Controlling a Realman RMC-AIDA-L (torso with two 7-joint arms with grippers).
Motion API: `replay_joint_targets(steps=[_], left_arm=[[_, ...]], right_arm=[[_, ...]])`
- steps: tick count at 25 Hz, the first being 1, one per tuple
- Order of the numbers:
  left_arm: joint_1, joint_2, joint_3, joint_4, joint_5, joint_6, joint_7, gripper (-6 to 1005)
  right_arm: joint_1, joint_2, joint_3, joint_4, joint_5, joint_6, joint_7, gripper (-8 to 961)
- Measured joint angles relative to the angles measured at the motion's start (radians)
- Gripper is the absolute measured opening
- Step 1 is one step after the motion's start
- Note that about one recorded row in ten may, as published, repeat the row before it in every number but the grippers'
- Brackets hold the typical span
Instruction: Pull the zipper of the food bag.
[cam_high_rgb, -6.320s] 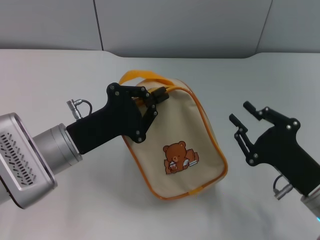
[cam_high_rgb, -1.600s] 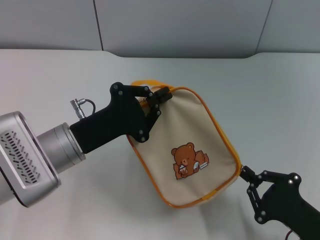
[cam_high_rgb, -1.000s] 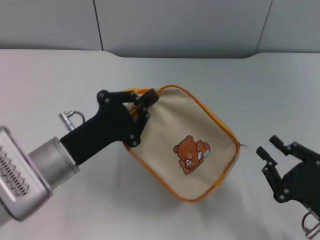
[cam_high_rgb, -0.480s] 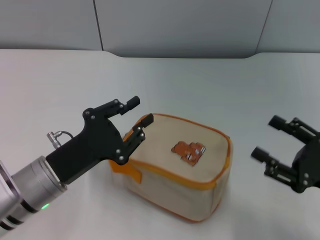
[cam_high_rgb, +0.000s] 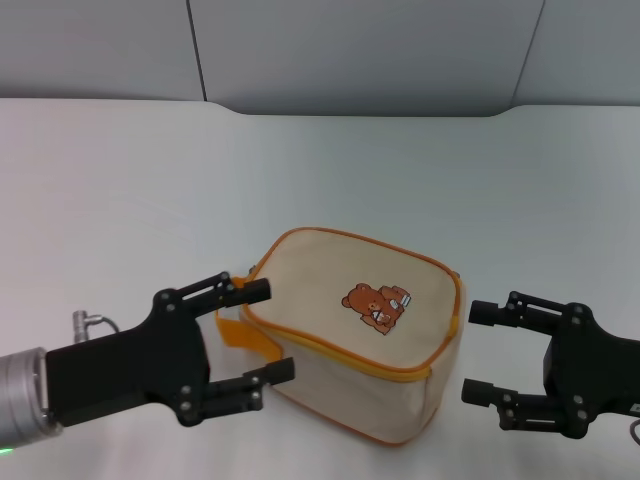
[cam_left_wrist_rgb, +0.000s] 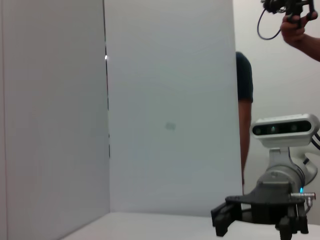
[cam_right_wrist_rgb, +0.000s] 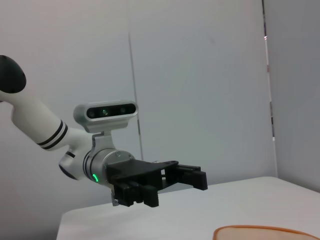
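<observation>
On a white desk before grey panels, the food bag sits between the left gripper and right gripper, both empty with fingers spread (apparently mid-reset); next, locating the zipper pull.

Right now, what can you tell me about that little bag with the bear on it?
The food bag is a soft, boxy beige canvas pouch edged with orange piping, with a small brown bear patch on its upward face. An orange loop handle hangs at its left end. It rests on the white table between the left gripper and right gripper. Both are open and neither touches it. No zipper pull shows.
</observation>
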Motion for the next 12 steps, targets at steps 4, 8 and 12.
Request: replay_joint_targets(steps=[4, 8, 12], left_arm=[[0.023, 0.000, 0.005, 0.013, 0.000, 0.001, -0.022, 718], [0.028, 0.000, 0.008, 0.013, 0.000, 0.004, -0.025, 779], [0.036, 0.000, 0.011, 0.012, -0.002, 0.002, -0.017, 779]], right_arm=[[0.010, -0.001, -0.001, -0.001, -0.007, -0.004, 0.006, 782], [0.010, -0.002, -0.001, -0.010, -0.007, -0.013, 0.006, 782], [0.012, -0.003, -0.001, -0.015, -0.008, -0.015, 0.019, 782]])
